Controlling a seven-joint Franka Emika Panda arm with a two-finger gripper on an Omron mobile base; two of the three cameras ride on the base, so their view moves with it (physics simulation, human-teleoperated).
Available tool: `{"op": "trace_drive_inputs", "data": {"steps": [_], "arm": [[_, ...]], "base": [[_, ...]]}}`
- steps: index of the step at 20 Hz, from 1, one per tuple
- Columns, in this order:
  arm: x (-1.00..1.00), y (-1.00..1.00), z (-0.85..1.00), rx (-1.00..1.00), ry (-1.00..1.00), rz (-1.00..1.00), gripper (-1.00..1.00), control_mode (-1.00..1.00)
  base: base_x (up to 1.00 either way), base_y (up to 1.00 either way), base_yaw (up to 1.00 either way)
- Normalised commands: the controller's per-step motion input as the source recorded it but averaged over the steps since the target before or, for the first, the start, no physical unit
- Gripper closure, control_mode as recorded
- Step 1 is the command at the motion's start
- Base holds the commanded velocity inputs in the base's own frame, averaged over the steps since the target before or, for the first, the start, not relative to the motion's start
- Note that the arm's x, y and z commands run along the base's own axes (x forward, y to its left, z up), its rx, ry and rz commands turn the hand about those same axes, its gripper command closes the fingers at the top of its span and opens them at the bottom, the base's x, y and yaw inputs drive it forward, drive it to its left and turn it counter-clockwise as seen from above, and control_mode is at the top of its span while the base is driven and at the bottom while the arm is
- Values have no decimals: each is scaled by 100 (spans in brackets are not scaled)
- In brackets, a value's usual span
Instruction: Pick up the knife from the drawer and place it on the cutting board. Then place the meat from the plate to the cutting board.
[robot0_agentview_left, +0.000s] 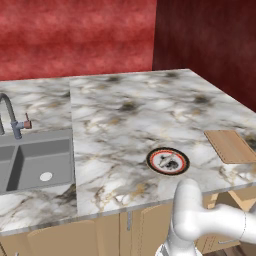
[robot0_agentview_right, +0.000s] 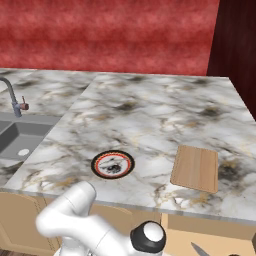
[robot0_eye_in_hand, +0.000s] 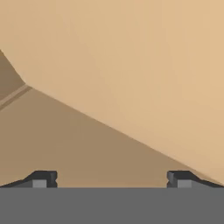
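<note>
Gripper (robot0_eye_in_hand: 112, 180): jaws spread wide, nothing between them, close against tan wooden drawer (robot0_eye_in_hand: 131, 74) surfaces.
Knife (robot0_agentview_right: 199, 249): slim, lying in the open drawer below the worktop edge.
Cutting board (robot0_agentview_right: 195, 168): bare, on the marble worktop (robot0_agentview_right: 150, 115).
Plate (robot0_agentview_right: 112, 164): left of the board, apart from it.
Meat (robot0_agentview_right: 114, 165): on the plate's centre.
</note>
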Motion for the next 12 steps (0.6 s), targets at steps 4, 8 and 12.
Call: {"op": "trace_drive_inputs", "data": {"steps": [4, 8, 12], "arm": [[-62, 22, 79, 0, -36, 1, -100, -100], [-24, 39, 76, 0, -24, 3, -100, -100], [14, 63, 44, 0, -4, 4, -100, -100]], "base": [[0, 0, 0], [0, 0, 0], [0, 0, 0]]}}
